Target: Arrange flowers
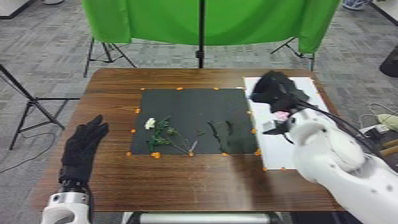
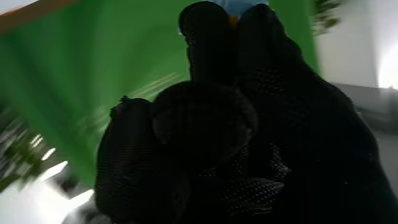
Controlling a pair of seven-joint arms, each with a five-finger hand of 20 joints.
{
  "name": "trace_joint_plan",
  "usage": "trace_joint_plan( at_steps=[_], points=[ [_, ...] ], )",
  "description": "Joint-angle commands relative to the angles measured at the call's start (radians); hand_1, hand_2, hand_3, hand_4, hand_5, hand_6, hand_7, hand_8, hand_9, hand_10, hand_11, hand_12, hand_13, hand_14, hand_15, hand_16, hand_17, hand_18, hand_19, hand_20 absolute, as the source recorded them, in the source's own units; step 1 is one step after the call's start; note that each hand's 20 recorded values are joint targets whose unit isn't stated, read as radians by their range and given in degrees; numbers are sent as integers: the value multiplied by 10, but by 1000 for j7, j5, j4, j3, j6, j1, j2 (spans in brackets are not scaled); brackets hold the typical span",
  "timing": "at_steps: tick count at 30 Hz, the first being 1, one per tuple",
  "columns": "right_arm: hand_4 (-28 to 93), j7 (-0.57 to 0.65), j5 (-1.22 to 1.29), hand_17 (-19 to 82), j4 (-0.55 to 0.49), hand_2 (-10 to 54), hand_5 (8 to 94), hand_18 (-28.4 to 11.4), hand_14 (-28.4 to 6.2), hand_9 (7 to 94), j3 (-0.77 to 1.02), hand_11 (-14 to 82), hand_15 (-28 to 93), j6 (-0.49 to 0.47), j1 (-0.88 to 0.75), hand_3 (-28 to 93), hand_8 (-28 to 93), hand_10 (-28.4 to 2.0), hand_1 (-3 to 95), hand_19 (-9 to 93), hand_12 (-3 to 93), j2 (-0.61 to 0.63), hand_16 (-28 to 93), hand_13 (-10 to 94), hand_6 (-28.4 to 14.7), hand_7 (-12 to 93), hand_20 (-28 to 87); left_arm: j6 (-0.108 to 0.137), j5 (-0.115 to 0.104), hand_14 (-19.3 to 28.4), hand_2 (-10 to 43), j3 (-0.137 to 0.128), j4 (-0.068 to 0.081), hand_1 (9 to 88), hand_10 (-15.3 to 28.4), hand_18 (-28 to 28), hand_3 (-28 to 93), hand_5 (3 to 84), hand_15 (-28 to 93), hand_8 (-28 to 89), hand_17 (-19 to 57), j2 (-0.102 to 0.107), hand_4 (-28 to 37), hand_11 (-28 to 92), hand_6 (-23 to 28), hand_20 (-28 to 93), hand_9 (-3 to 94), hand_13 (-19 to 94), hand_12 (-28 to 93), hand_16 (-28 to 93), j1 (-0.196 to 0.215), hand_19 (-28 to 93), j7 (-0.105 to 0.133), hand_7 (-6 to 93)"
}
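- The left robot hand point(image 1: 83, 142) is being held over the left side of the worktop point(image 1: 195, 192), at the left of the frame, with its fingers extended and relaxed, and nothing is being gripped by it.
- The right robot hand point(image 1: 274, 90) is being held over the upper part of a white board point(image 1: 277, 152), right of the centre of the frame; it is being kept fairly narrow, but whether anything is being held by it cannot be told.
- A white flower point(image 1: 150, 123) is being supported by the dark mat point(image 1: 173, 105), left of the centre of the frame, with green foliage point(image 1: 160, 135) lying just below it.
- A thin pale stem point(image 1: 193, 146) is lying near the foliage, at the lower part of the mat.
- Dark stems point(image 1: 215, 135) are lying on the right part of the mat, well apart from the white flower.
- A pink bloom point(image 1: 282, 115) is being seen beside the right arm, over the white board; whether it is being touched cannot be told.
- In the right wrist view, a pale blue object point(image 2: 238, 6) is being partly hidden by the glove, and green leaves point(image 2: 327, 15) are being seen farther off.
- The mat is being bordered by small orange pieces point(image 1: 156, 155).
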Motion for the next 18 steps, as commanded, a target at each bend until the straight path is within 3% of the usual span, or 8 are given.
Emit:
trace_joint_plan(
  at_steps=[1, 5, 6, 9, 10, 12, 18],
  points=[
    [-142, -101, 55, 677, 285, -95, 815, -92, -18, 916, -380, 70, 561, -69, 507, 513, 108, -93, 647, 932, 392, -341, 356, 926, -6, 175, 535, 68, -13, 139, 54, 31, 3, 168, 129, 101, 630, 421, 72, -47, 16, 6, -283, 91, 57, 166, 393, 277, 123, 37, -1, 5, 37, 47],
    [-146, -105, 75, 676, 423, -95, 810, -93, -18, 912, -470, 67, 564, -106, 576, 515, 108, -90, 644, 932, 391, -470, 358, 926, -2, 180, 542, 73, -10, 137, 40, 39, 9, 174, 125, 98, 649, 387, 68, -46, 20, 8, -283, 84, 57, 166, 379, 274, 123, 38, -11, 7, 54, 43],
    [-147, -115, 78, 676, 460, -95, 809, -92, -18, 910, -476, 67, 565, -121, 586, 515, 107, -88, 644, 932, 390, -500, 358, 926, -1, 181, 543, 73, 3, 136, 11, 39, 9, 206, 122, 98, 657, 368, 67, -46, 22, 8, -281, 83, 56, 166, 375, 274, 124, 38, -12, 7, 57, 46],
    [-149, -131, 74, 675, 549, -95, 806, -93, -19, 907, -523, 65, 568, -110, 614, 516, 104, -86, 643, 932, 389, -563, 359, 924, 1, 183, 546, 86, 9, 132, -51, 40, 8, 279, 115, 98, 678, 315, 66, -51, 24, 9, -240, 84, 46, 166, 354, 272, 127, 39, -10, 7, 65, 57],
    [-151, -121, 67, 674, 551, -95, 805, -93, -19, 906, -538, 64, 570, -102, 616, 516, 102, -85, 643, 932, 386, -570, 359, 924, 2, 184, 548, 86, 8, 130, -58, 34, 0, 287, 113, 99, 676, 307, 66, -51, 24, 10, -233, 84, 44, 166, 349, 271, 127, 39, 8, 7, 75, 58],
    [-149, -127, 57, 673, 596, -95, 804, -92, -19, 905, -554, 64, 571, -79, 628, 521, 96, -86, 641, 932, 384, -596, 358, 923, 3, 186, 551, 98, 3, 128, -73, 38, 3, 311, 109, 100, 661, 295, 65, -54, 24, 13, -203, 84, 42, 165, 340, 268, 127, 39, 3, 7, 82, 64],
    [-155, -135, 47, 674, 673, -95, 802, -95, -19, 906, -585, 65, 577, -100, 645, 523, 89, -86, 640, 932, 381, -634, 356, 924, 3, 191, 556, 93, 9, 126, -92, 25, -1, 325, 107, 99, 656, 291, 66, -55, 22, 9, -180, 84, 42, 164, 336, 266, 128, 42, 16, 7, 88, 67]
  ],
)
